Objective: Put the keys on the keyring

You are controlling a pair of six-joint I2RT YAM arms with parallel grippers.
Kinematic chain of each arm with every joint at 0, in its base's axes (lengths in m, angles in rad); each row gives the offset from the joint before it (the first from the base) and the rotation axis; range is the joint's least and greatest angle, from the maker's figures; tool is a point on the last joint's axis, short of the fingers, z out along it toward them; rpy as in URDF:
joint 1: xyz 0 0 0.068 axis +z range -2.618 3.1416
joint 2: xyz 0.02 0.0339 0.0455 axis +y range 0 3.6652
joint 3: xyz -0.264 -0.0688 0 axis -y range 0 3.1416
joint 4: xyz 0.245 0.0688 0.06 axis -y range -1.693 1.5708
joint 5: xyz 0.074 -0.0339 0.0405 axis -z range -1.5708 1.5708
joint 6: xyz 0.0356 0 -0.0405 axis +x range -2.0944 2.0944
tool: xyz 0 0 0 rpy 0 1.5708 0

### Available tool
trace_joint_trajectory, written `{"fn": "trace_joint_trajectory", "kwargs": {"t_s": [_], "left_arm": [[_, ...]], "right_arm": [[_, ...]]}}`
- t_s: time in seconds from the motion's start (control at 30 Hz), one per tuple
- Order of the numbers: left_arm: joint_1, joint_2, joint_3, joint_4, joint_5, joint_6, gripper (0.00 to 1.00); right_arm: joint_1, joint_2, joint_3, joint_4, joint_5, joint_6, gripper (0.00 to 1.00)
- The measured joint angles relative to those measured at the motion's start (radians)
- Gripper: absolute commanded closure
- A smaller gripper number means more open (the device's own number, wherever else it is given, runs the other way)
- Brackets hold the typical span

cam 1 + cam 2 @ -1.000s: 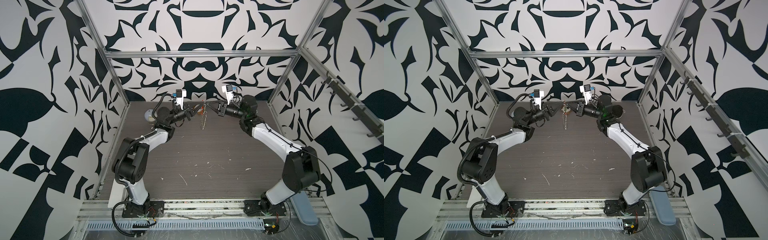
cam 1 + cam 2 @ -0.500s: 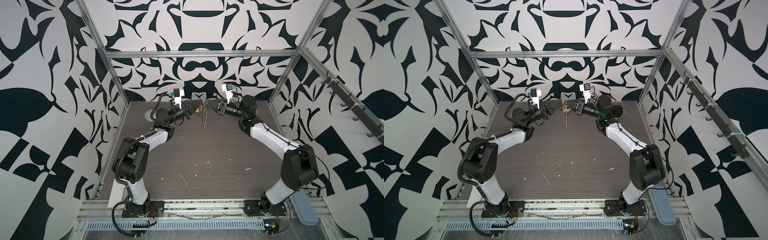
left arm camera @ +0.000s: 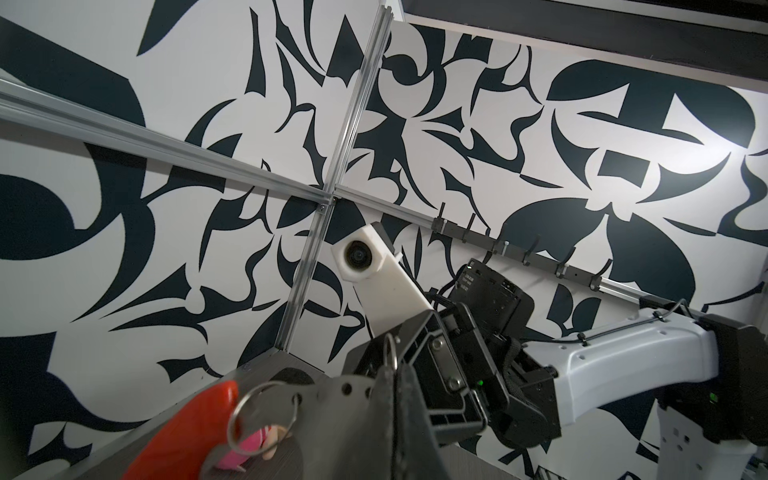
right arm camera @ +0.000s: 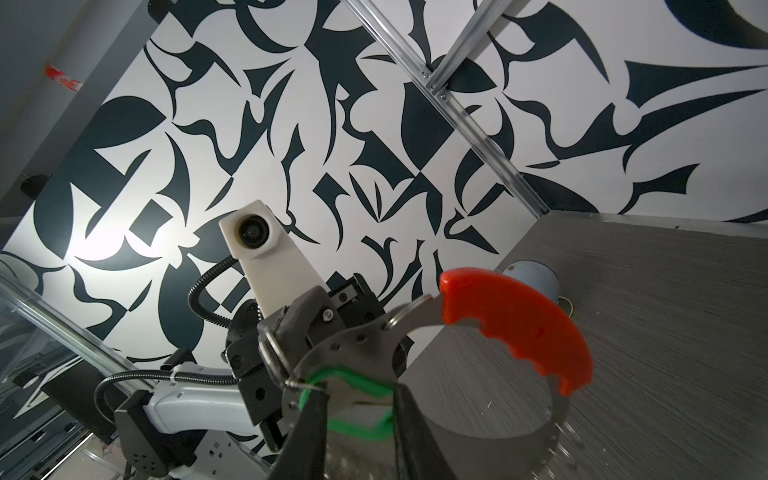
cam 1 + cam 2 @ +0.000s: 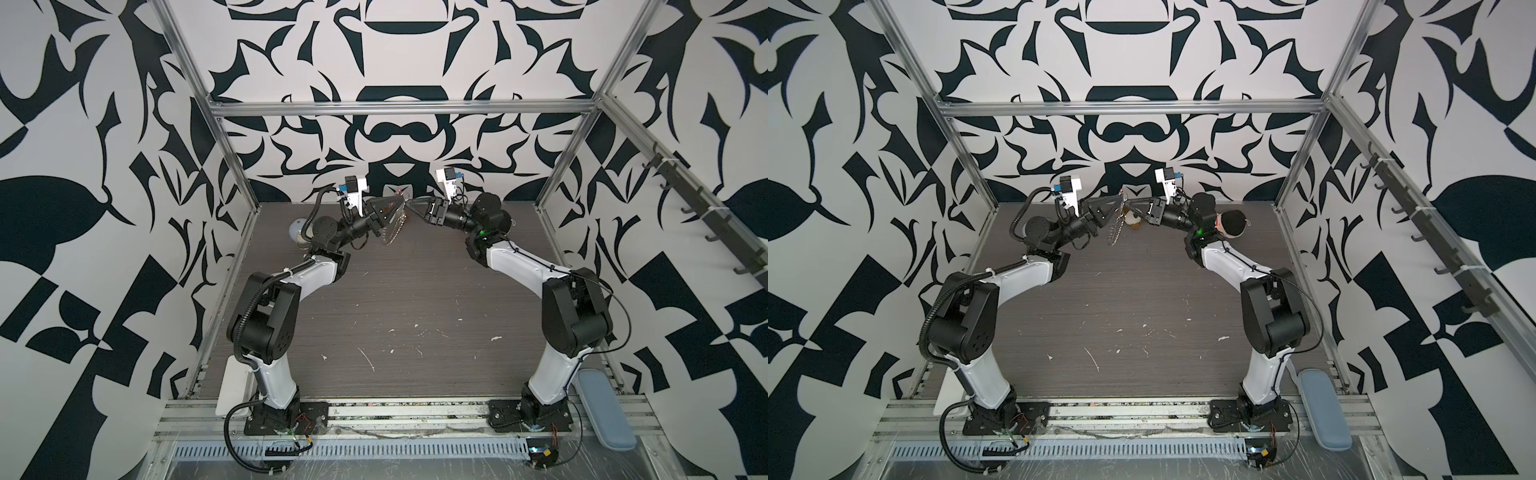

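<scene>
The keyring hangs in mid-air at the back between both arms. Its silver chain (image 5: 392, 230) (image 5: 1115, 232) dangles below my left gripper (image 5: 402, 201) (image 5: 1122, 201). That gripper (image 3: 395, 374) is shut on a small ring (image 3: 390, 351) of the keyring, and the orange-red strip (image 3: 187, 432) (image 4: 519, 328) curves away from it. The green loop hangs from a ring (image 4: 272, 349) of the keyring. My right gripper (image 4: 359, 399) (image 5: 411, 203) stands open, its fingers on either side of the loop.
A pale blue globe (image 5: 297, 230) (image 4: 532, 276) sits at the back left of the table. A small brown plush (image 5: 1133, 220) and a dark-haired doll (image 5: 1231, 224) lie at the back. A blue-grey pad (image 5: 604, 409) lies at the front right. A hook rail (image 5: 706, 208) runs along the right wall.
My right gripper's jaws have parted from shut. The chain has swung a little to the left, closer under my left gripper. Both arms stay raised at the back.
</scene>
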Motion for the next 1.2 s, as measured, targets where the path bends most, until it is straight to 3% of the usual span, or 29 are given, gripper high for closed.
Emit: {"fn": "trace_joint_trajectory", "kwargs": {"t_s": [0.27,0.53,0.73,1.2], "left_arm": [[0.001,0.0,0.0,0.004,0.003,0.006,1.0],[0.001,0.0,0.0,0.013,0.014,0.006,1.0],[0.001,0.0,0.0,0.016,0.031,-0.004,1.0],[0.001,0.0,0.0,0.016,0.06,-0.042,1.0]], "right_arm": [[-0.002,-0.023,0.0,-0.09,0.0,-0.06,0.72],[-0.004,-0.224,0.013,-0.573,0.158,-0.433,0.65],[-0.004,-0.272,0.098,-0.758,0.239,-0.607,0.63],[-0.004,-0.191,0.172,-0.766,0.171,-0.64,0.69]]}}
